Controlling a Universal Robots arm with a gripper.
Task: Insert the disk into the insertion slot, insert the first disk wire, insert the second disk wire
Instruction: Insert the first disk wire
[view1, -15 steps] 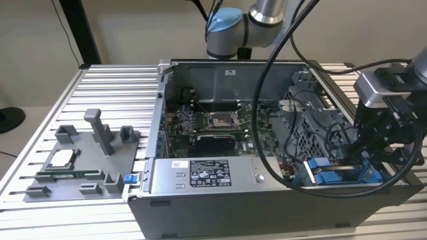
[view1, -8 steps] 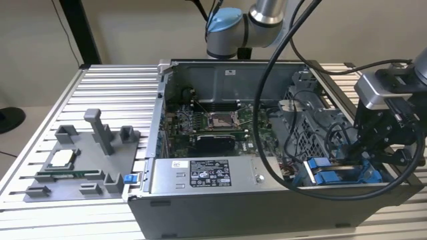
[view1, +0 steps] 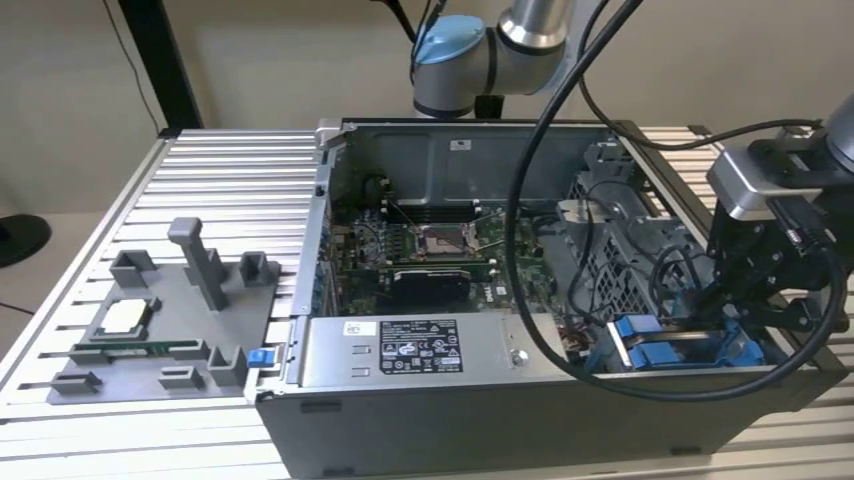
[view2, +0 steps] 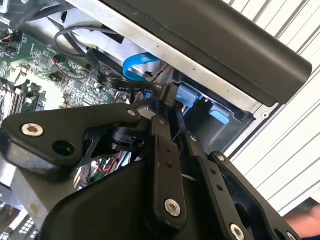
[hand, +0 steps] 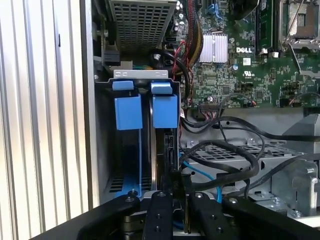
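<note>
First wrist view: the disk (hand: 166, 149) stands on edge inside the insertion slot (hand: 142, 74), its dark connector edge exposed below the blue carrier tab (hand: 165, 111); it appears seated in the bay. A second blue tab (hand: 127, 112) sits just beside it in the neighbouring bay, on the side nearer the case wall. The gripper (hand: 177, 186) is directly over the disk's exposed edge, its fingers (hand: 159, 212) drawn close together and clamped on a black wire connector (view2: 169, 94), from which a flat black cable (view2: 112, 80) runs back toward the motherboard (hand: 235, 75). Whether the connector touches the disk's socket cannot be told. A light blue cable (hand: 200, 172) and several thick black cables (hand: 235, 150) lie loose over a perforated metal cage (hand: 230, 155) just beside the slot. In the exterior view the drive bay occupies the near corner of the open computer case (view1: 534, 420) at the exterior view's right, with the grey power-supply box (view1: 400, 350) along the near side to its left. The case rests on a slatted aluminium table (view1: 227, 170); a grey fixture tray (view1: 147, 370) lies close beside the case, at the exterior view's left.
</note>
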